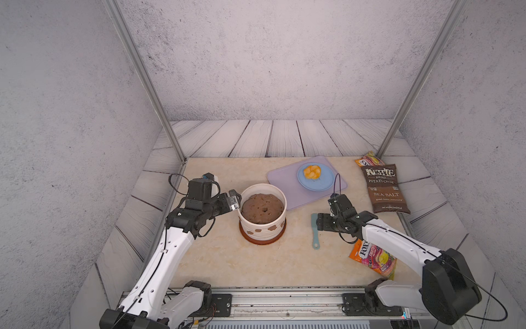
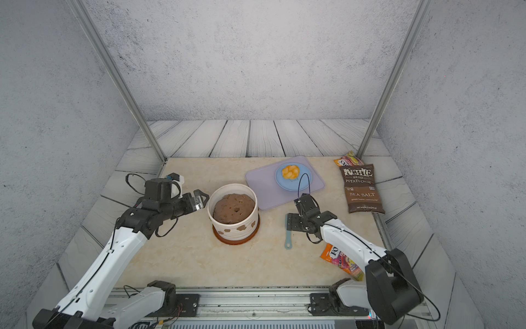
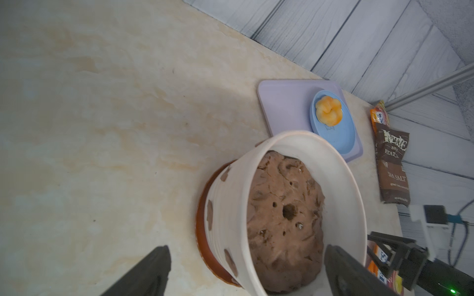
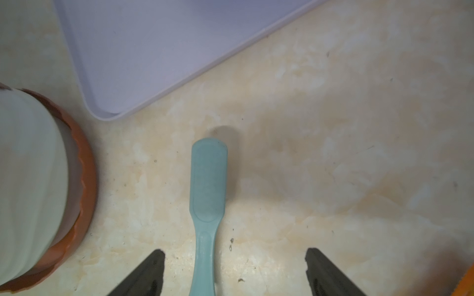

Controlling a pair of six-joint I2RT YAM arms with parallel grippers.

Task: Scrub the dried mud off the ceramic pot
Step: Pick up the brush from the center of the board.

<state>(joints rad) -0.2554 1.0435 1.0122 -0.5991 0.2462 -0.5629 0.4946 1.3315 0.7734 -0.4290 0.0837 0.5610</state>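
Observation:
The cream ribbed ceramic pot (image 1: 263, 228) stands on a reddish-brown saucer (image 1: 262, 242), with a brown soil mound inside. Flat brown patches of dried mud (image 1: 272, 228) (image 2: 241, 228) (image 3: 209, 214) cling to its outer wall. My left gripper (image 1: 236, 200) (image 3: 247, 246) is open at the pot's left rim, both fingers outside the wall. A teal brush (image 1: 315, 236) (image 4: 207, 184) lies flat on the table right of the pot. My right gripper (image 1: 318, 221) (image 4: 235, 251) hangs open just above its handle, fingers on either side and apart from it.
A lilac tray (image 1: 284, 178) behind the pot holds a blue plate (image 1: 326, 183) with yellow-orange food (image 1: 312, 171). A brown chip bag (image 1: 387, 189) and a small snack bag (image 1: 370, 159) lie at the back right. An orange candy bag (image 1: 373, 257) lies under my right arm.

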